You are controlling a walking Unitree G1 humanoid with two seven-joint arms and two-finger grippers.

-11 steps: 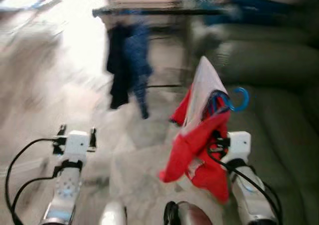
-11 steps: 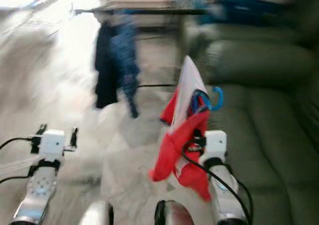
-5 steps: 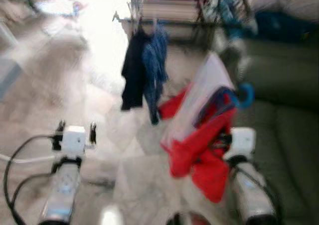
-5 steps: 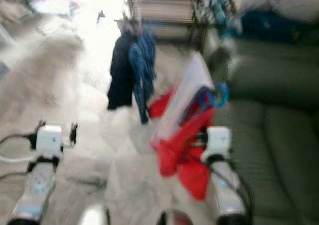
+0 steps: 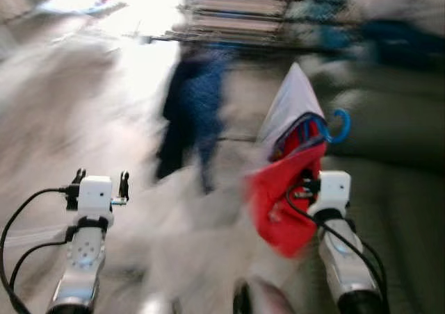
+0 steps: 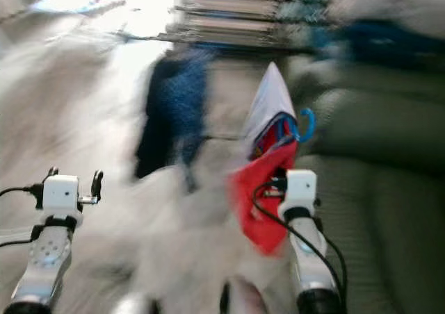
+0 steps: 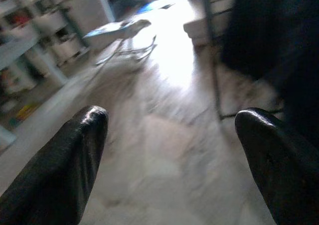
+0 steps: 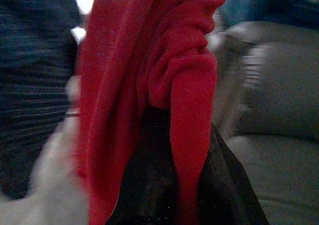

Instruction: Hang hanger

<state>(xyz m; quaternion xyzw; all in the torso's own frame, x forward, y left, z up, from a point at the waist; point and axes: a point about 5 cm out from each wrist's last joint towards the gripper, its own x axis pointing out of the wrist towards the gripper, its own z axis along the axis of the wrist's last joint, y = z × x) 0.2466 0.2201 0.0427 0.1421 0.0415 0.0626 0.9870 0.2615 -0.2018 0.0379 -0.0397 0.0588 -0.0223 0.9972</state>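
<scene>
Right claw (image 5: pixel 311 186) clamped on the blue plastic hanger (image 5: pixel 338 128) draped in red cloth (image 5: pixel 286 204), left claw (image 7: pixel 169 150) gaping empty, and the view has swung toward the blurred drying rack (image 5: pixel 208 39) ahead, so hanging looks near.

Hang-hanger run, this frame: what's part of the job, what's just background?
Job:
- blue hanger, hook up
- red and white garment draped on it
- right gripper, wrapped in the red cloth
- drying rack ahead, blurred

Background:
- dark blue clothes hanging from the rack
- grey sofa on the right
- left gripper, open, empty
</scene>
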